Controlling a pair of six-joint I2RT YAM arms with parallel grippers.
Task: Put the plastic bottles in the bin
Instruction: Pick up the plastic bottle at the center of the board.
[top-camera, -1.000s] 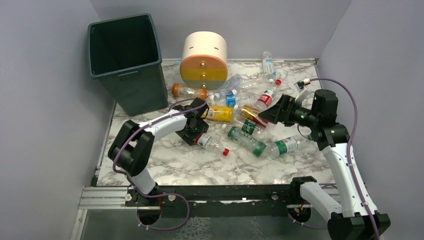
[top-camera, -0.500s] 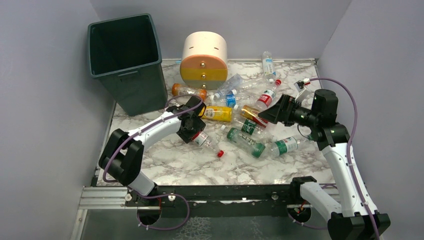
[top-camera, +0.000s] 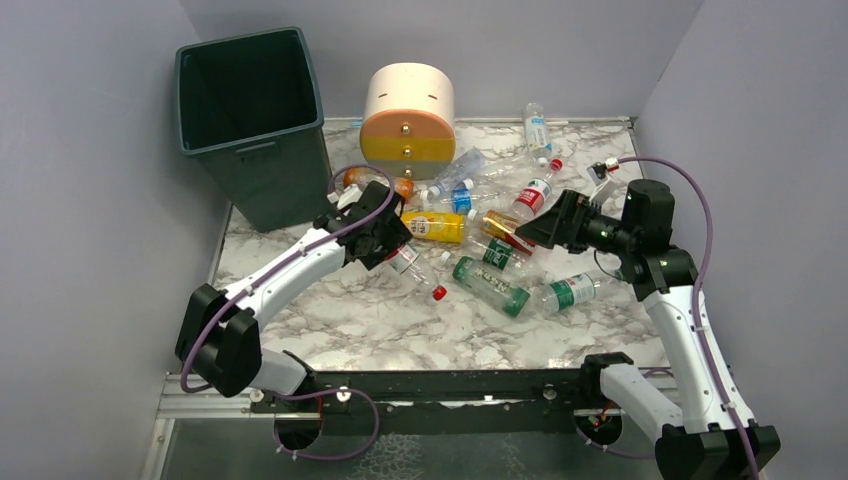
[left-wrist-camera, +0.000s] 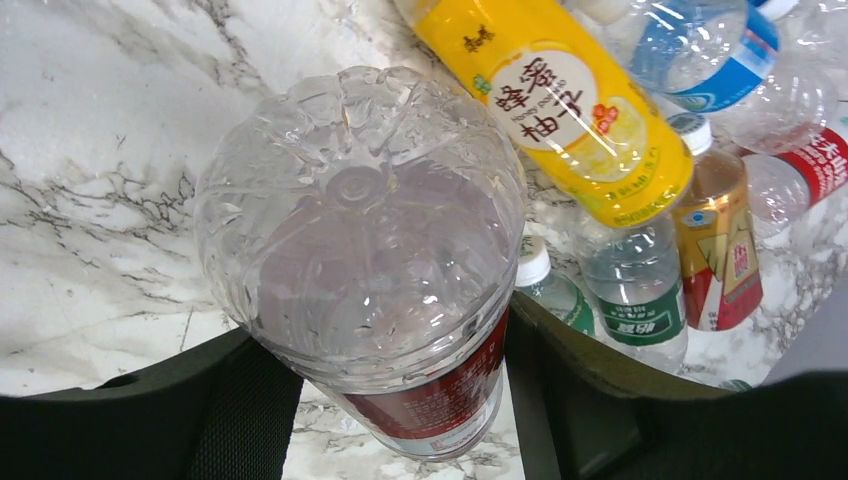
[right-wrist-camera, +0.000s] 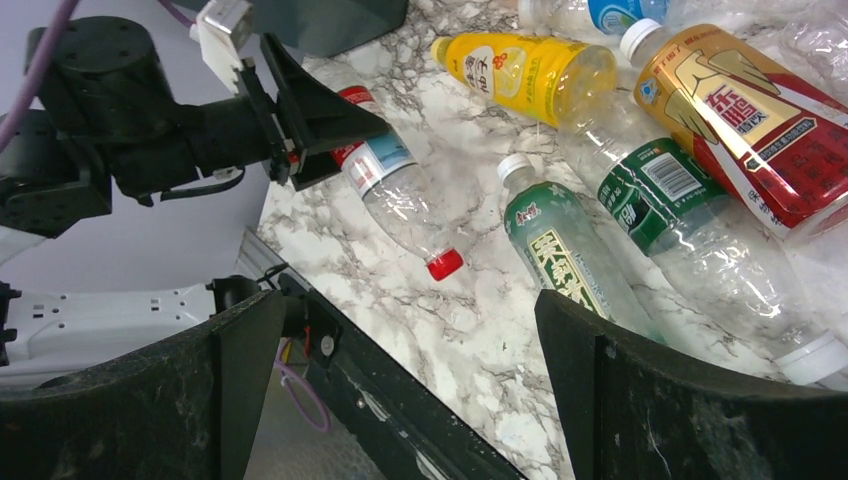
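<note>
My left gripper (top-camera: 388, 246) is shut on the base end of a clear plastic bottle (top-camera: 415, 272) with a red label and red cap. In the left wrist view this bottle (left-wrist-camera: 365, 230) fills the space between both fingers. Its cap (right-wrist-camera: 445, 265) points down toward the table. The dark green-grey bin (top-camera: 252, 143) stands at the far left, beyond the left gripper. More bottles lie in a heap mid-table: a yellow one (top-camera: 437, 227), a red-gold one (top-camera: 505, 230) and a green one (top-camera: 492, 285). My right gripper (top-camera: 545, 225) hangs open above the heap, holding nothing.
A round cream, orange and yellow drawer unit (top-camera: 407, 118) stands at the back beside the bin. An orange bottle (top-camera: 350, 176) lies partly hidden behind the left arm. A few bottles (top-camera: 537, 128) lie near the back wall. Grey walls close in left and right.
The left arm has carried the red-capped clear bottle up and back-left, toward the bin, its cap end trailing. The right arm has stayed still and open.
</note>
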